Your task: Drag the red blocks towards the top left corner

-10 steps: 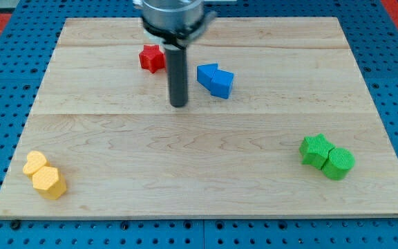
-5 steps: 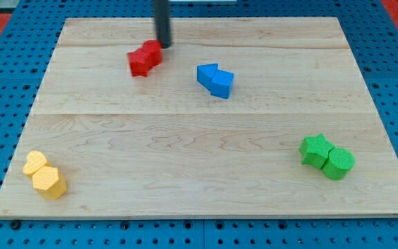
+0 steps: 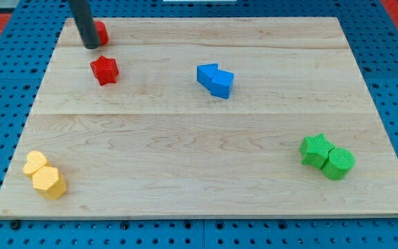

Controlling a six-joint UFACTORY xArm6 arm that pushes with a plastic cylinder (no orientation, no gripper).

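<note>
A red star block (image 3: 105, 70) lies on the wooden board (image 3: 185, 173) in its upper left part. A second red block (image 3: 101, 32) sits near the board's top left corner, partly hidden behind my rod; it is a cylinder. My tip (image 3: 90, 46) rests on the board at that block's lower left side, touching or nearly touching it. The red star is a short way below and right of the tip, apart from it.
Two blue blocks (image 3: 215, 79) sit together at upper middle. Two green blocks (image 3: 327, 158) sit together at the right. Two yellow blocks (image 3: 44, 175) sit together at the bottom left corner. A blue pegboard surrounds the board.
The two red blocks have moved left and split apart: one went up to the top left corner with my tip, the star stayed lower. My rod moved left.
</note>
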